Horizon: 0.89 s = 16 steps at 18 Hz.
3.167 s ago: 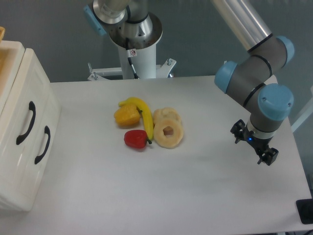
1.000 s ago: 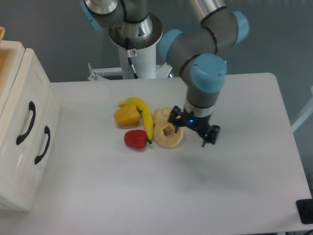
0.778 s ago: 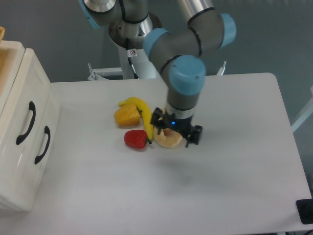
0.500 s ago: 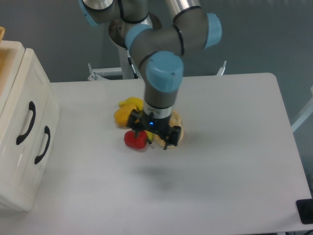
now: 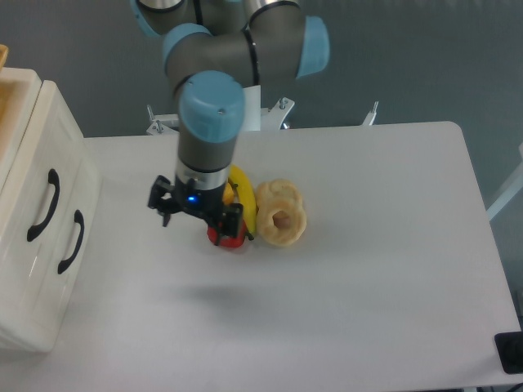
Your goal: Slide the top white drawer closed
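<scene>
The top white drawer (image 5: 37,175) sits at the left edge of the surface (image 5: 368,310), in the cream cabinet (image 5: 24,318), above the lower drawer (image 5: 65,245). Its front faces right, toward the fruit and toward me, and its one black curved handle (image 5: 43,205) runs long from upper right to lower left down that front. How far it stands out from the cabinet I cannot tell from this angle.

There are two drawers and two black handles, one on each; the lower handle (image 5: 71,242) lies parallel to the upper one.

My end effector (image 5: 197,216) hangs over the left part of the surface, its two fingers spread apart and holding nothing. It is well apart from the drawer front. Half a second ago it was over the right side of the fruit; now it has swung left, and 3.2 seconds ago it was out near the far right edge.

Just under and beside it lie one red fruit (image 5: 231,238), partly hidden, one banana (image 5: 243,200), and two pale ring-shaped pieces (image 5: 281,214) touching each other.
</scene>
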Tool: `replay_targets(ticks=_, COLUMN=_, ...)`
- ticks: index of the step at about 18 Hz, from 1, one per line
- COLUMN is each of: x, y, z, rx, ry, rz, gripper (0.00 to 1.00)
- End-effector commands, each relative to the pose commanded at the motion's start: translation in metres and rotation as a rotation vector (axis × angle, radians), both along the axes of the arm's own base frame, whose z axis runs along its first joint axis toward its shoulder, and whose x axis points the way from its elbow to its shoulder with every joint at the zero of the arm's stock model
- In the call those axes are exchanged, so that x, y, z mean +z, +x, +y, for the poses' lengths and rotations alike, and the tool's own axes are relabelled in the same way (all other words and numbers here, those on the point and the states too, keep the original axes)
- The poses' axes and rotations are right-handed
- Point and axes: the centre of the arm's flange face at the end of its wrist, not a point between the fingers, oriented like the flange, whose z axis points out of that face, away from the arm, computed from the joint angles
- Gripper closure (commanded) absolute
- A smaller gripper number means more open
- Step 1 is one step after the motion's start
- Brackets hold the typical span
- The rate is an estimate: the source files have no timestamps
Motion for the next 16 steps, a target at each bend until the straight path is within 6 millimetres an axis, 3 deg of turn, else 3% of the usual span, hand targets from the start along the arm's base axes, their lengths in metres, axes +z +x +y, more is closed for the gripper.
replay_targets(ticks=3, x=0.0038, y=0.0105, z=0.0059, rx=0.016, ry=0.003, rz=-0.004, gripper=0.00)
replay_targets(ticks=16, x=0.0047, y=0.0110, z=0.0065, rx=0.027, ry=0.007, rz=-0.012, gripper=0.00)
